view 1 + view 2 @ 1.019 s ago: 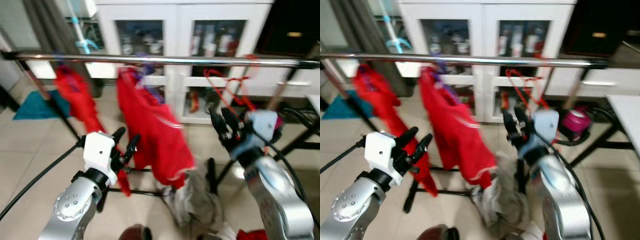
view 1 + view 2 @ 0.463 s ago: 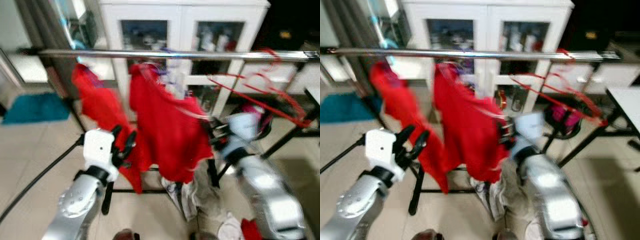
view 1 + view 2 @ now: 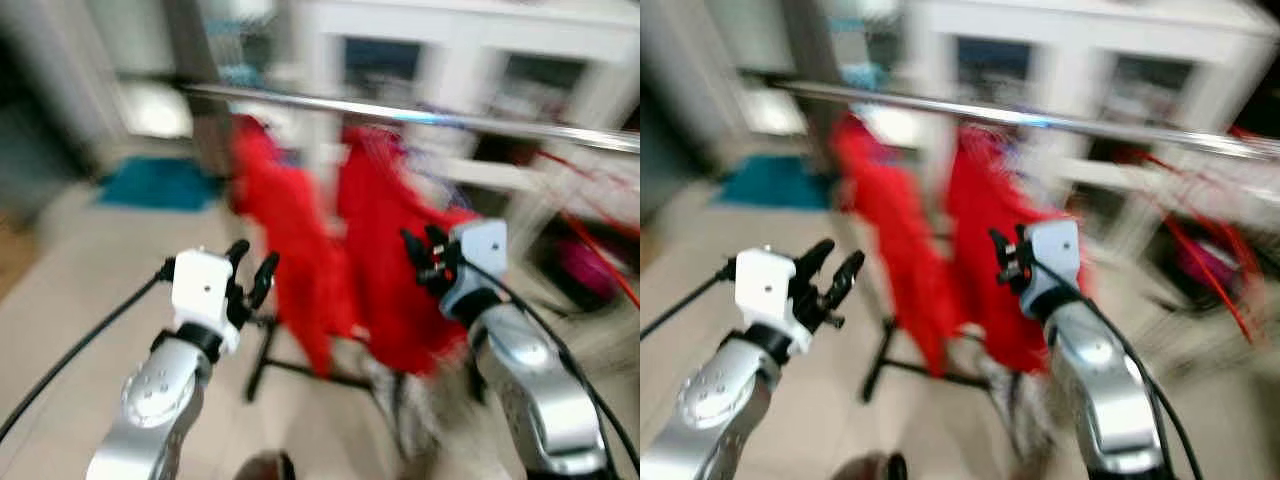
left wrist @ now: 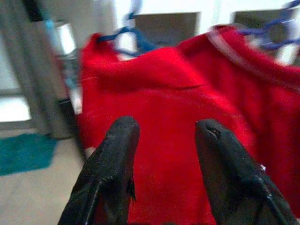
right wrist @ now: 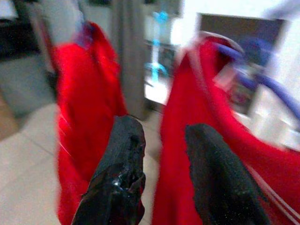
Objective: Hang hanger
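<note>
Right tool [image 3: 424, 252] empty; red hanger [image 3: 590, 205] well right.

Bright, even indoor light; heavy motion blur smears both head views, wrist views softer.

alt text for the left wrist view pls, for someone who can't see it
The left gripper points its two black fingers, spread apart with nothing between them, at a red garment hanging in front of it. A second red garment hangs beside it on a blue hanger, with a teal mat on the floor; the picture is blurred.
</note>
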You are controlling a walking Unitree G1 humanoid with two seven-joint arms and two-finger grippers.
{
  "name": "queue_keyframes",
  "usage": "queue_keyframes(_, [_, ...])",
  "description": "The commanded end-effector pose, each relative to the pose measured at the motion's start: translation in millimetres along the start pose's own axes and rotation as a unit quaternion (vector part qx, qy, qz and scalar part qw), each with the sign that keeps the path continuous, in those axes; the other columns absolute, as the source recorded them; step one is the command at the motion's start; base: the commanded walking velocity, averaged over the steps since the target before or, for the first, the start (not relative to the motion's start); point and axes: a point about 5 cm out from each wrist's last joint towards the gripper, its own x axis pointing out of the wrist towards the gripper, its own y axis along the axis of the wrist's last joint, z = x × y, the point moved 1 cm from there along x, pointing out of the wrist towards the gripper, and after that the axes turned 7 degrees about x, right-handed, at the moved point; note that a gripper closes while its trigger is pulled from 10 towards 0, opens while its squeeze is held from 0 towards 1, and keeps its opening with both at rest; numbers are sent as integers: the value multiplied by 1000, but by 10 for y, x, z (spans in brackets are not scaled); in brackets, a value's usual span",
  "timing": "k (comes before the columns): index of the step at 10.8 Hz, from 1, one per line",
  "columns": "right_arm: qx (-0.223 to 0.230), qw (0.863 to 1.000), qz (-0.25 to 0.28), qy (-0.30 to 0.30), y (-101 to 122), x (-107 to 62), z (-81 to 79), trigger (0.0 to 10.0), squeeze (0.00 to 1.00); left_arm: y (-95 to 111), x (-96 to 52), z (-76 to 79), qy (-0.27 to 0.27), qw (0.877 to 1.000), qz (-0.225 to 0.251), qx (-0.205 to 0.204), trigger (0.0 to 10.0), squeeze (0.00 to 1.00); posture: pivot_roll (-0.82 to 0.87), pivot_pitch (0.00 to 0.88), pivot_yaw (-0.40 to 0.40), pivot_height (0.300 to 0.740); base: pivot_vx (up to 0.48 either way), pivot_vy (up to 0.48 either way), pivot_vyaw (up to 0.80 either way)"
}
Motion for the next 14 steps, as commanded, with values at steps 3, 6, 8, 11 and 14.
queue_keyframes(3, [-19,999,38,-23,104,-1,75,10000,0,-25,9,36,-19,1000,-5,13,10000,0,-2,74,57,740,350,0,0])
queue_keyframes(6, [-10,996,88,5,316,-69,143,10000,1000,-7,7,119,-50,999,-2,-7,10000,0,-6,73,57,740,0,0,0])
queue_keyframes(8, [-17,994,107,18,381,-92,164,10000,1000,44,-30,200,-114,993,12,5,10000,0,-8,69,57,740,0,0,0])
queue_keyframes(11, [-4,994,65,84,390,-237,237,10000,1000,147,-87,253,-201,980,12,9,10000,0,-8,72,60,740,0,0,0])
queue_keyframes(14, [-41,995,-32,83,392,-281,525,10000,1000,162,-83,257,-233,972,9,21,10000,0,-8,72,60,740,0,0,0])
